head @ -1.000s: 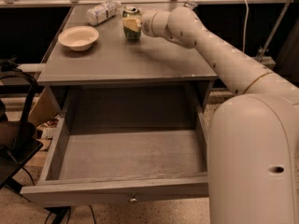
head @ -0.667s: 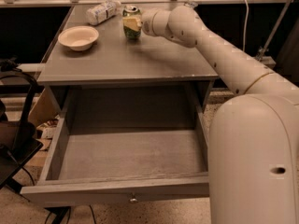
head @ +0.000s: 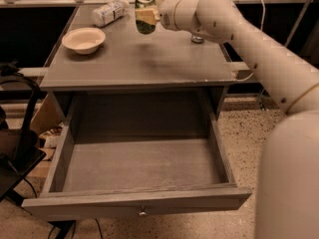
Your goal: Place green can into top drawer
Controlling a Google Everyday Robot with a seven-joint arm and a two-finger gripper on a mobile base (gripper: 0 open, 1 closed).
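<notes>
Green can hangs clamped between fingers over the tabletop.

gripper sits above the back of the surface, clamped on the green can. Only the near one of the fingers shows. Its pad covers the can's middle band, and the far one is hidden behind the can. Right of the fingers, a small round object is mostly hidden by the arm, can't ID. Left of the fingers, the bottle label is unreadable. Robot body is cut off right and bottom.
</notes>
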